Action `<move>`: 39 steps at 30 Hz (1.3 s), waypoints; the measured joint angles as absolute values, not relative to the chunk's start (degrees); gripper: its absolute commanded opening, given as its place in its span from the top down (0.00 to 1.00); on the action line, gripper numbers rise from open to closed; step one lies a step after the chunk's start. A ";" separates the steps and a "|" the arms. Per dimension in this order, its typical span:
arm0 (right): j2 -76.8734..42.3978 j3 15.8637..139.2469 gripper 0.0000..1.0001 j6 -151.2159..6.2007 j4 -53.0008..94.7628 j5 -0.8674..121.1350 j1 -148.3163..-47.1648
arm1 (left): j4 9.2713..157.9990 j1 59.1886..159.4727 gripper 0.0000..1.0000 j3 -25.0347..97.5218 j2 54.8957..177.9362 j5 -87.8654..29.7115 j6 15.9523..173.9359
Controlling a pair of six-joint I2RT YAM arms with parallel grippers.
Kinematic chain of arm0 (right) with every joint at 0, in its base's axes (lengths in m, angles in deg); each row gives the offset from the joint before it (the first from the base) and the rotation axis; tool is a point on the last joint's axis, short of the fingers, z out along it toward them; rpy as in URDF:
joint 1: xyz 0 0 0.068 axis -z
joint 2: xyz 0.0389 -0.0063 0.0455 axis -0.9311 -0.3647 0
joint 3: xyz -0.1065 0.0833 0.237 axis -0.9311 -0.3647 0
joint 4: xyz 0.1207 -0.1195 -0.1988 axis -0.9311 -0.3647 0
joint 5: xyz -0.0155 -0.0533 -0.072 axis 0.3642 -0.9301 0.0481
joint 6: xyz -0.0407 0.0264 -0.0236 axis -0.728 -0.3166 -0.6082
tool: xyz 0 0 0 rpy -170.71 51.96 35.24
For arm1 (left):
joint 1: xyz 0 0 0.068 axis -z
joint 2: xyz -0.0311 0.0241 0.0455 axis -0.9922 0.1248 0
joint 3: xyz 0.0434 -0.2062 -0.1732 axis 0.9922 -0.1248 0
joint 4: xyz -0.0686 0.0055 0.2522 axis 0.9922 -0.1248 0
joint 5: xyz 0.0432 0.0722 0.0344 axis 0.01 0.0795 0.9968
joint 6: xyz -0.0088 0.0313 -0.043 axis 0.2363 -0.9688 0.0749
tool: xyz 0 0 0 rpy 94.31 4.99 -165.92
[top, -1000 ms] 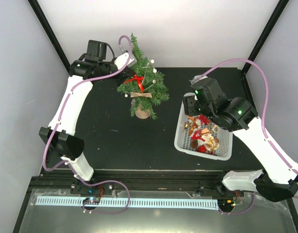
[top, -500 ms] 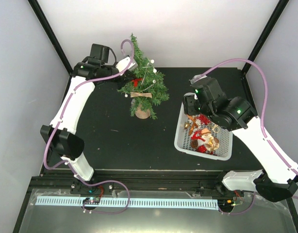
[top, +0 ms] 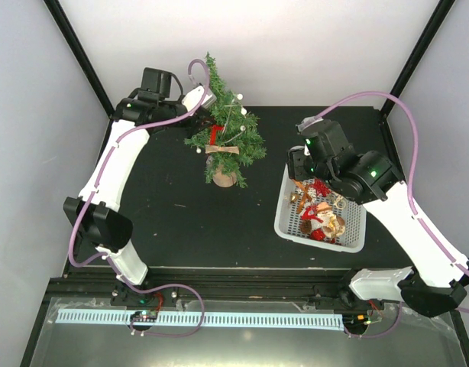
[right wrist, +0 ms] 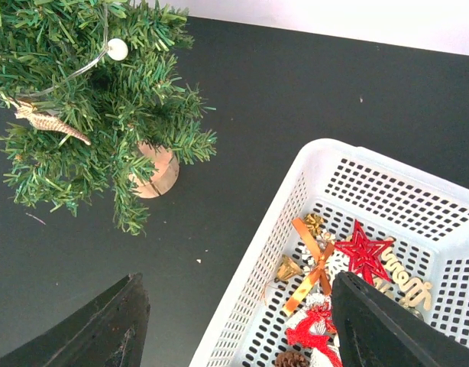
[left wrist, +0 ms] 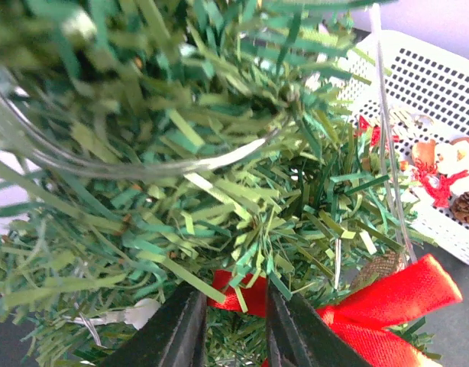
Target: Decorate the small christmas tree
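The small christmas tree [top: 233,126] stands on its brown pot [top: 224,179] at the table's back middle. It carries a burlap bow [top: 221,150], white balls and a red bow [top: 214,131]. My left gripper [top: 205,108] is pushed into the tree's left side. In the left wrist view my left gripper [left wrist: 233,321] has its fingers close together, with the red bow's ribbon [left wrist: 250,294] filling the gap between them. My right gripper [top: 299,164] is wide open and empty above the left edge of the white basket [top: 283,210]; it also shows in the right wrist view [right wrist: 234,329].
The basket [right wrist: 295,191] holds a red star [right wrist: 364,256], a gold bell [right wrist: 288,269], an orange ribbon [right wrist: 315,264], a pinecone [right wrist: 292,358] and other ornaments. Black frame posts stand at the back corners. The tree [right wrist: 66,99] is left of the basket.
My left gripper has sunk a little, and the red bow has shifted slightly. My right gripper has stayed still over the basket.
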State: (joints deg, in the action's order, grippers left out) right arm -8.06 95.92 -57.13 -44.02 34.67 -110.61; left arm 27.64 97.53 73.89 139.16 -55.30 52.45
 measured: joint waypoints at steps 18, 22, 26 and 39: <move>-8.45 95.92 0.33 -58.00 -43.86 35.15 -110.17 | 27.67 97.53 0.76 75.05 139.27 -56.80 56.97; -8.45 95.72 0.33 -58.00 -43.54 35.21 -110.00 | 27.95 97.53 0.70 75.05 139.27 -56.76 57.54; -8.45 94.78 0.33 -58.00 -43.23 35.52 -109.98 | 28.12 97.51 0.61 75.27 139.27 -56.56 58.11; -8.25 94.02 0.33 -57.98 -43.12 36.02 -109.96 | 28.43 96.76 0.45 77.09 139.27 -55.67 59.64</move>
State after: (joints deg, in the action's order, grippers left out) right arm -8.25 94.02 -57.98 -43.12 36.02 -109.96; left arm 28.43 96.76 77.09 139.27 -55.67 59.64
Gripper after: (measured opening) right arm 0.667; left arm 0.536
